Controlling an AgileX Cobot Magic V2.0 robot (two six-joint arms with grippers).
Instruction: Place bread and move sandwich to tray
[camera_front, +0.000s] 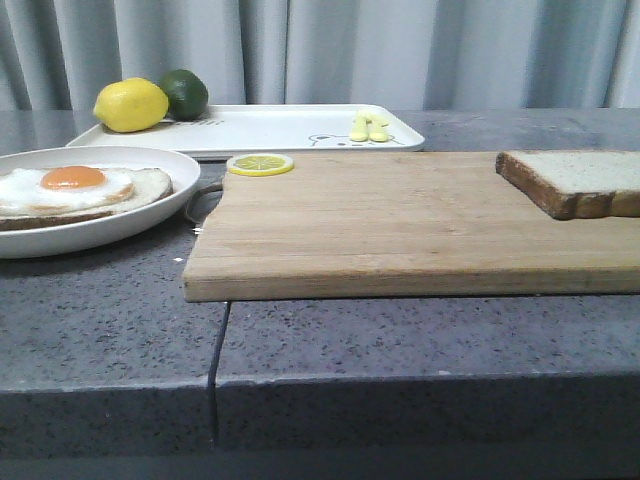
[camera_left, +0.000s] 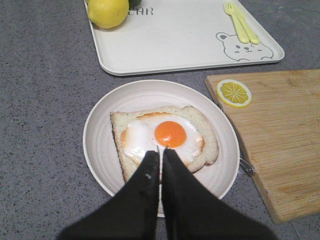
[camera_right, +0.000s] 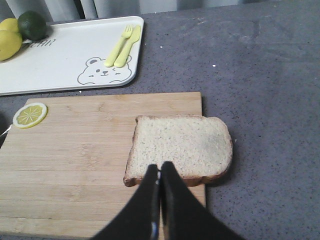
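Observation:
The bread (camera_front: 590, 180) lies flat on the right end of the wooden cutting board (camera_front: 400, 225); it also shows in the right wrist view (camera_right: 182, 145). My right gripper (camera_right: 160, 167) is shut and empty above its near edge. The egg-topped slice (camera_front: 75, 190) lies in the round white plate (camera_front: 150, 220) at the left, with no slice on top; it shows in the left wrist view (camera_left: 165, 137) too. My left gripper (camera_left: 160, 151) is shut and empty above it. The white tray (camera_front: 270, 128) lies at the back. Neither gripper shows in the front view.
A yellow lemon (camera_front: 130, 105) and a green lime (camera_front: 185, 93) sit on the tray's left end. A small yellow fork and knife (camera_front: 368, 127) lie on its right end. A lemon slice (camera_front: 260, 164) lies on the board's back left corner. A grey curtain hangs behind.

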